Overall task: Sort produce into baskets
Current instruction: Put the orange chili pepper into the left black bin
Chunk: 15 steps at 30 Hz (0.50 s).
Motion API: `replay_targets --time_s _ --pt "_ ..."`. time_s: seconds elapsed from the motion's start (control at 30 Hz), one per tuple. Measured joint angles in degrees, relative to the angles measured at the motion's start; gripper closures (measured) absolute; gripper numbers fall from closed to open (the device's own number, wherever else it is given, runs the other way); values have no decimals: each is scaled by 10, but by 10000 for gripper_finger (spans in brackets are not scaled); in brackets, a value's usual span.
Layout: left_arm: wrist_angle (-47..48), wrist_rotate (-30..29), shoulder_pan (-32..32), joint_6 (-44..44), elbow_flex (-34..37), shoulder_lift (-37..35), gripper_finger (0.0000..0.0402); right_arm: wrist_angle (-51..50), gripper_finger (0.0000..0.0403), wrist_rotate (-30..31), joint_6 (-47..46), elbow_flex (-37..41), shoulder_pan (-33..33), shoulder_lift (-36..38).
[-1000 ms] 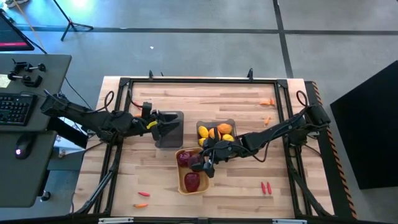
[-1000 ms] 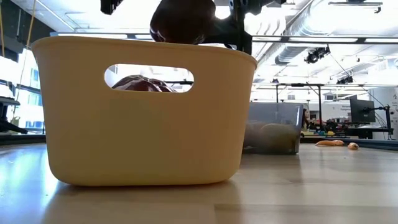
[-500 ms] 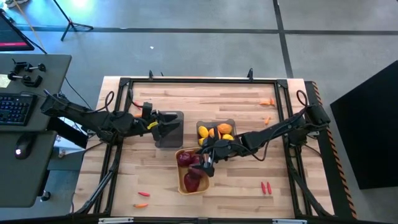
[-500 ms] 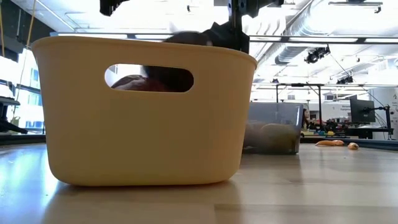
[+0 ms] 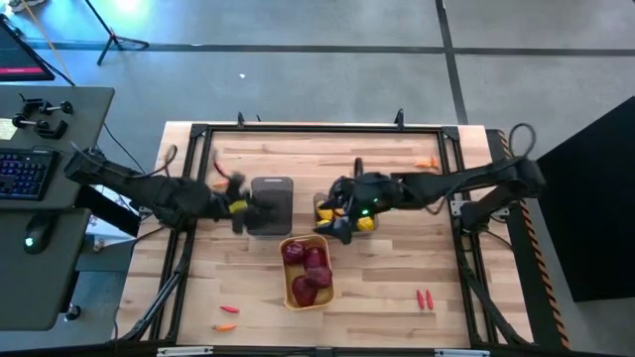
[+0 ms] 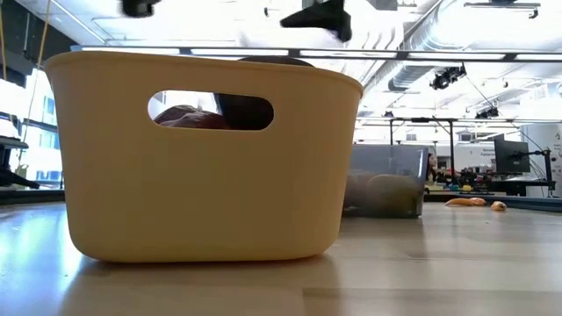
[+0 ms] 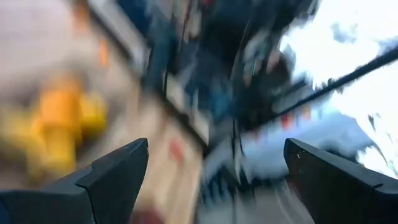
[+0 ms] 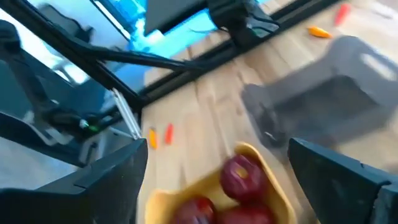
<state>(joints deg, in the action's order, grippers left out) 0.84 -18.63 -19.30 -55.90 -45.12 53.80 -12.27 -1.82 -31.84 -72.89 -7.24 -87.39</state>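
Note:
The yellow-orange basket stands near the table's middle and holds four dark red round fruits. It fills the low view. A dark grey basket stands to its far left. A second grey basket holds yellow and orange oval fruits. My right gripper is open and empty, above the near edge of that second basket. In its wrist view the fingers stand wide apart. My left gripper is open and empty, above the first grey basket.
Small carrot-like pieces lie loose on the table: two at the near right, two at the near left, two at the far right. A black frame runs round the table's edges. A desk with a keyboard stands to the left.
My right gripper has let go of a dark red fruit, which has dropped into the yellow basket beside the other three. The gripper has then risen and drawn back toward the far right, over the basket of yellow fruit. My left gripper has shifted a little over the grey basket toward the table's near edge.

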Motion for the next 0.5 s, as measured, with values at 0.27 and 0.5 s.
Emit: replay_targets --time_s 0.27,0.5 --pt "149 85 -241 -220 0 145 39 -165 24 136 -14 -1 -40 55" --pt "254 170 -327 -230 -63 294 39 -240 24 209 -94 -1 -66 40"
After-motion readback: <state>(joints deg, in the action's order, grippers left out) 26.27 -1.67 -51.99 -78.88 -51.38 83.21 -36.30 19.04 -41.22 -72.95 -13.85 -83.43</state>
